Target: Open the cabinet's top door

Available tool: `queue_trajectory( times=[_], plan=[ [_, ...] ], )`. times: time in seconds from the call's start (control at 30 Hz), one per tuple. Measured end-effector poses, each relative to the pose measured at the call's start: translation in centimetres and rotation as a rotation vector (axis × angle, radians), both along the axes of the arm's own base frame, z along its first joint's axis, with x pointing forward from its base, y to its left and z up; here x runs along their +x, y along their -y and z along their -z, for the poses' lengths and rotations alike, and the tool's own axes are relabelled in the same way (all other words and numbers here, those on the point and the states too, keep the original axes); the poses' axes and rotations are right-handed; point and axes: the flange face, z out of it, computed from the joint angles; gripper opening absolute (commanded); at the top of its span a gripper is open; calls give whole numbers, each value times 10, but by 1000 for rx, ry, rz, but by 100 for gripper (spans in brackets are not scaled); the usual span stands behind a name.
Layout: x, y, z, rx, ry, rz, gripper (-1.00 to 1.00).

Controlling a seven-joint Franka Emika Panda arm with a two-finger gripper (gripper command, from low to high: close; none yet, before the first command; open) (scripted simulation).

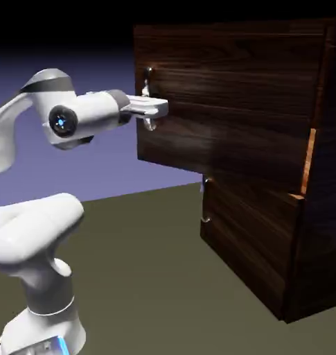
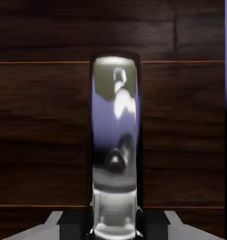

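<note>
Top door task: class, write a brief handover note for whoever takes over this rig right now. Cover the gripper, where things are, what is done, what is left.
Gripper: at the handle, which fills the gap between the fingertips; closed grip cannot be confirmed.
Top door: swung partly out from the cabinet, orange-brown inner edge showing.
Lower panel: shut, untouched.
Done: handle reached, door ajar.
Left: probably pull further until fully open.

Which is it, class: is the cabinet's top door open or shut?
Open: the top door has swung out from the cabinet, baring an orange-brown inner edge.
</note>
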Motion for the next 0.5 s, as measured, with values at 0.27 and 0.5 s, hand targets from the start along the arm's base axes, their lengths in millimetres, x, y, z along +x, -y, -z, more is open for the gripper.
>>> queue_trajectory(
  times=[0.27,0.5],
  plan=[
    [-23,40,0,0,0,-106,-100],
    [-45,90,0,0,0,-233,-100]
  ],
)
